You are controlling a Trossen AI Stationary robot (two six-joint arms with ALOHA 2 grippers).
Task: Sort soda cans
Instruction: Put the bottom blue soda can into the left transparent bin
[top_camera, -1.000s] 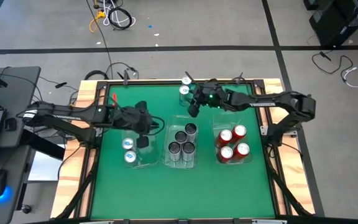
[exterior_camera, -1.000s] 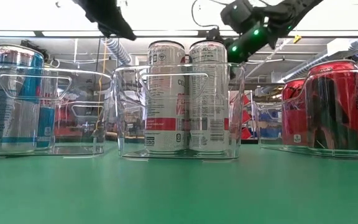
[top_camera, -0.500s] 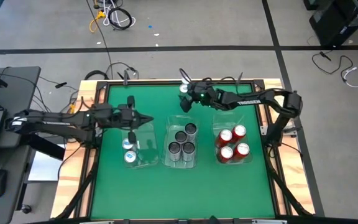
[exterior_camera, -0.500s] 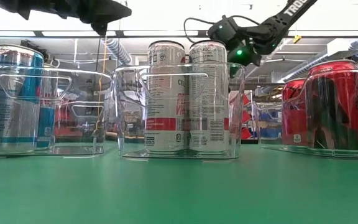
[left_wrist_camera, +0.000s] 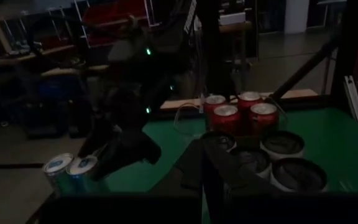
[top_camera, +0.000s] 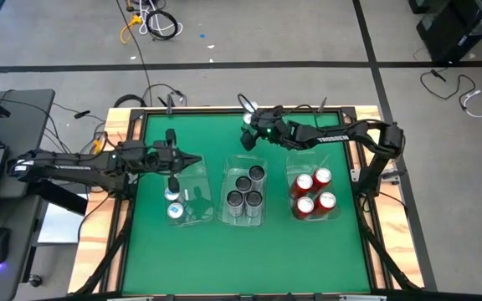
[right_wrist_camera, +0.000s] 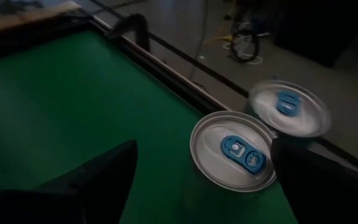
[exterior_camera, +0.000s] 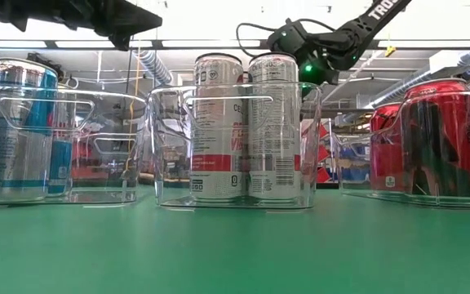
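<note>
- Reaching to the far edge of the table (top_camera: 308, 251), my right claw (right_wrist_camera: 204, 180) hangs with its fingers (right_wrist_camera: 89, 180) spread wide, holding nothing.
- Just below and ahead of that claw stand two cans with blue tabs: the near can (right_wrist_camera: 235, 151) sits between my fingers, and the far can (right_wrist_camera: 289, 107) touches it on the side away from me.
- From above, my right claw (top_camera: 249, 127) shows at the table's back rim, with those two cans showing beside it.
- My left claw (top_camera: 192, 161) is clenched shut on nothing, pointing toward the middle of the table.
- Just under and a little nearer than my left claw is the left bin (top_camera: 197, 216), with two pale-topped cans (top_camera: 173, 203) in it.
- Beside my left claw's tip, toward my right arm, stands the middle bin (top_camera: 224, 213) with four grey cans (top_camera: 246, 192).
- Beyond that, well clear of my left claw, is the right bin (top_camera: 291, 213) with four red cans (top_camera: 314, 193).
- From the left wrist, the red cans (left_wrist_camera: 238, 112) show behind the grey cans (left_wrist_camera: 272, 158), and my right arm (left_wrist_camera: 129, 81) hangs over the two loose cans (left_wrist_camera: 72, 169).
- At table height, my left arm (exterior_camera: 80, 16) crosses above the left bin (exterior_camera: 96, 147), and my right arm (exterior_camera: 333, 45) hangs behind the middle bin (exterior_camera: 170, 147).
</note>
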